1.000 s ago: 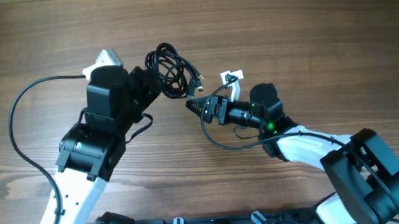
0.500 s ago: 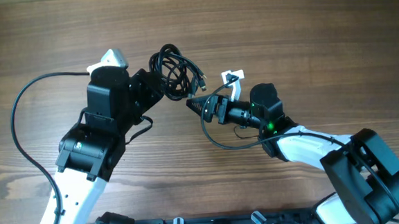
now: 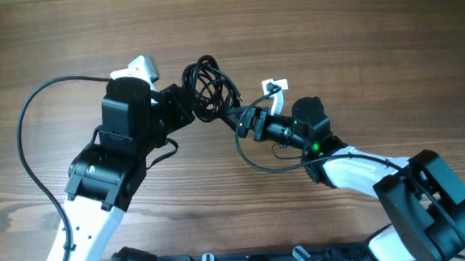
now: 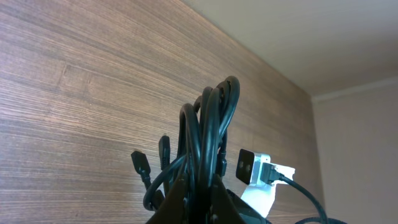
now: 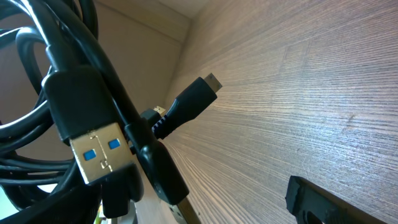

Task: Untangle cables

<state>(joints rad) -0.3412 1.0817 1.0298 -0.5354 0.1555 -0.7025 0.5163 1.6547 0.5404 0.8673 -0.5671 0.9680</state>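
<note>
Cables (image 3: 207, 87), thin black tangled cords with metal-tipped plugs, bunch over the wooden tabletop (image 3: 372, 33), clamped in the left gripper (image 3: 189, 113). The right gripper (image 3: 233, 117), jaws spread wide, sits at the loose plug ends (image 5: 193, 99); it should close on one plug only and pull gently.

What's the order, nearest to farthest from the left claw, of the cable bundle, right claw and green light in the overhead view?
1. cable bundle: gripped in the left claw.
2. right claw: just right of the bundle.
3. green light: farther right, on the right arm.
</note>
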